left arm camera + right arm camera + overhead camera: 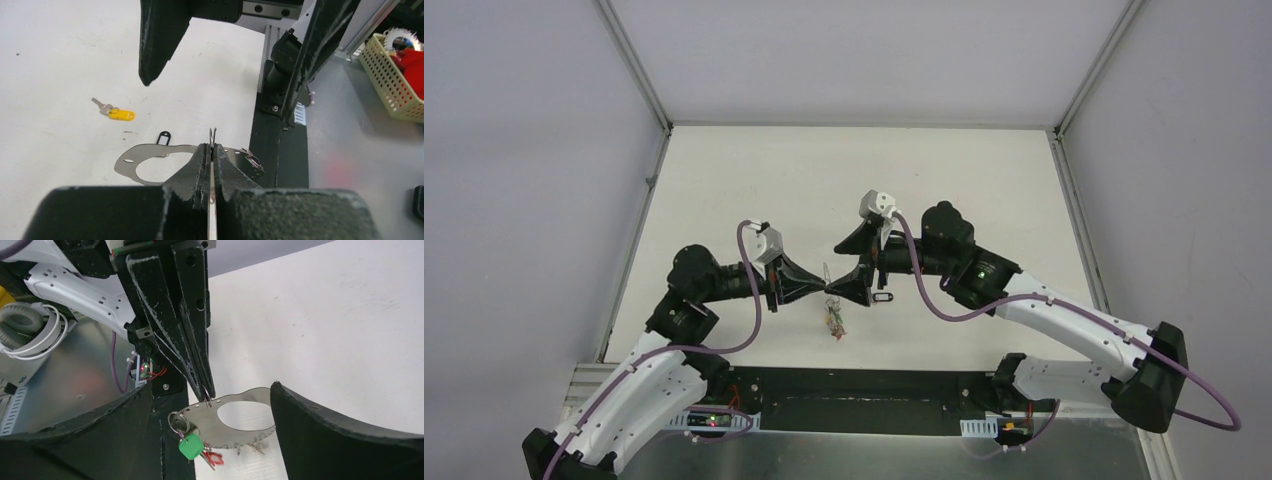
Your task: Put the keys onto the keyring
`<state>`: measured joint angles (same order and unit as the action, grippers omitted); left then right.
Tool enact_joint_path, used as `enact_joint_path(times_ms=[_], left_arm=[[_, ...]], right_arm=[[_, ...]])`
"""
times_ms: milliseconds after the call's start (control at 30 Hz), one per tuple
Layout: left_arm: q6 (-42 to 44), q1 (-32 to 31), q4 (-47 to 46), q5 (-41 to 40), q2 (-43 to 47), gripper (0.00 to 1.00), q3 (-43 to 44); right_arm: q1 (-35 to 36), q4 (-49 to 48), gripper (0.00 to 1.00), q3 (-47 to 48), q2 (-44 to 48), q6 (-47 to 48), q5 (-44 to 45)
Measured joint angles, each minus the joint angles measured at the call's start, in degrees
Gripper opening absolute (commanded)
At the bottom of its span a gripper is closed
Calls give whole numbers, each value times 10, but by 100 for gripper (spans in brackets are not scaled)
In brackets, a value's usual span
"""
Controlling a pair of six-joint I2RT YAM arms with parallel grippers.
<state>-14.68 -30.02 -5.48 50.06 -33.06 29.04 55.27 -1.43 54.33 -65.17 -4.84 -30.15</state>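
Toward the middle of the near edge of the white bench [984, 180], the two arms met nose to nose above the surface. The right claw [834, 270] was spread wide and carried nothing, its fingers standing either side of the meeting point. The left claw [212, 150] was pressed together on the rim of the keyring [205, 420], a flat grey metal loop with an oval opening, which it held up between the two claws.

From the keyring's lower side hung a small bunch of keys. A green-tagged key [190, 446] on its little split ring and a red-tagged key [214, 457] just beside it could be made out. Whether more hung behind them could not be told.

Two keys lay loose on the bench: a yellow-tagged key [116, 112] a little further from the near edge, and a black-tagged key [882, 297] close under the right claw.

The job looked roughly half done. The green and red keys appeared to be threaded on, while the yellow and black ones had yet to be picked up and fed onto the loop, probably by the free right claw.
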Motion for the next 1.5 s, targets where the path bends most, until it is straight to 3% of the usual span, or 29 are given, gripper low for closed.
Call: enact_joint_path(times_ms=[267,600,833,1067,1300,1500], left_arm=[[119,0,36,18,30,0,14],[404,0,70,43,135,0,15],[509,0,126,39,134,0,16],[427,0,141,9,111,0,23],[211,0,99,-32,62,0,25],[40,0,-10,-79,55,0,-3]], right_arm=[[-10,0,100,0,30,-64,58],[-25,0,100,-7,52,-129,89],[-27,0,100,-17,52,-137,89],[-27,1,100,-19,49,-140,86],[-28,6,100,-19,37,-146,84],[-28,9,100,-19,34,-146,83]])
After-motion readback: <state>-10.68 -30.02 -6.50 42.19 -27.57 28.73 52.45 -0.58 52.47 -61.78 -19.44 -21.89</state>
